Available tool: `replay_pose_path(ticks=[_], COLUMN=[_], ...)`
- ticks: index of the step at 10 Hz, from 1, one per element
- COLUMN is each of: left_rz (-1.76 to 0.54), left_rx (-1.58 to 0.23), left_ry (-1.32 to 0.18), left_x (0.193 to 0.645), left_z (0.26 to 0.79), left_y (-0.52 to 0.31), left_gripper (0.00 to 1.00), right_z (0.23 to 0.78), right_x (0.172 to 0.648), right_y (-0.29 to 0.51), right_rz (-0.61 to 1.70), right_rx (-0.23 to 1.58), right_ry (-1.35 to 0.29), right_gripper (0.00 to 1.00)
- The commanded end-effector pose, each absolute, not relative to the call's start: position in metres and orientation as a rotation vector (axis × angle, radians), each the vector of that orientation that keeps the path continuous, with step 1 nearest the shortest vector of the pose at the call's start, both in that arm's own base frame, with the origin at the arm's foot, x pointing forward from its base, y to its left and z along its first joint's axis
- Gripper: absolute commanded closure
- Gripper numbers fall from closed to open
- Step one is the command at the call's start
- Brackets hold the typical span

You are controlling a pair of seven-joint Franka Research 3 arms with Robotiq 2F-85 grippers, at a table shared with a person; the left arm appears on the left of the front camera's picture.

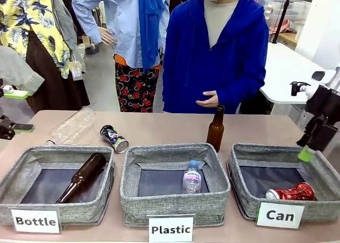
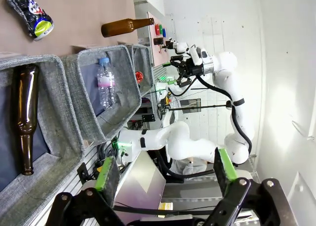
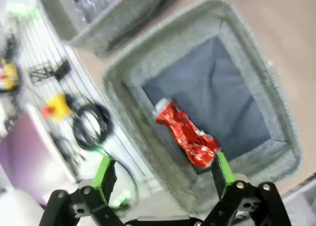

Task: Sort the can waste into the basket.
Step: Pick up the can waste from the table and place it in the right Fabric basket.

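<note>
We show the right tool (image 3: 163, 172) spread and empty above the basket (image 3: 247, 53) signed "Can". The crushed red can (image 3: 187, 134) lies inside it, just ahead of the tool, seemingly against the basket wall, though our view is blurred. The left tool (image 2: 165, 169) is likewise spread. The blue-black can (image 2: 30, 13) lies on its side on the surface (image 2: 84, 13), far beyond that tool.

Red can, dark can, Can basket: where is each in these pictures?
red can (image 1: 291, 192), front view, on its crushed middle.
dark can (image 1: 114, 138), front view, on its printed side.
Can basket (image 1: 265, 149), front view, on its far rim.
</note>
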State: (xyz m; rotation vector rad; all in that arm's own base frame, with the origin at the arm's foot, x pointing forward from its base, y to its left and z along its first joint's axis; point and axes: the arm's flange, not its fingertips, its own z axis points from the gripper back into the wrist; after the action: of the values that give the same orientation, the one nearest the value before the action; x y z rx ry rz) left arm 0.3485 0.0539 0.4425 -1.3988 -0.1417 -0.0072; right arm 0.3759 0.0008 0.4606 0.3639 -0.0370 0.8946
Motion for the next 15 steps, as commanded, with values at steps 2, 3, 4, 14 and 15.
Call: replay_pose_path(ticks=[2, 3, 4, 14, 15], left_rz=[-0.011, -0.011, -0.011, -0.011, -0.011], left_rx=[-1.400, -1.400, -1.400, -1.400, -1.400], left_ry=[-0.145, -0.145, -0.145, -0.145, -0.145], left_x=[0.346, 0.346, 0.346, 0.346, 0.346], left_z=[0.444, 0.444, 0.444, 0.444, 0.444], left_y=[0.054, 0.054, 0.054, 0.054, 0.054], left_gripper=[0.00, 0.00, 0.00, 0.00, 0.00], right_z=[0.482, 0.484, 0.489, 0.478, 0.478], right_x=[0.398, 0.403, 0.413, 0.430, 0.430], right_y=[-0.031, -0.048, -0.060, -0.098, -0.098], right_rz=[0.177, 0.132, -0.115, -0.024, -0.024], right_rx=[1.049, 1.310, 1.553, 1.557, 1.557], right_ry=[-0.331, -0.269, -0.229, -0.100, -0.100], right_gripper=[0.00, 0.00, 0.00, 0.00, 0.00])
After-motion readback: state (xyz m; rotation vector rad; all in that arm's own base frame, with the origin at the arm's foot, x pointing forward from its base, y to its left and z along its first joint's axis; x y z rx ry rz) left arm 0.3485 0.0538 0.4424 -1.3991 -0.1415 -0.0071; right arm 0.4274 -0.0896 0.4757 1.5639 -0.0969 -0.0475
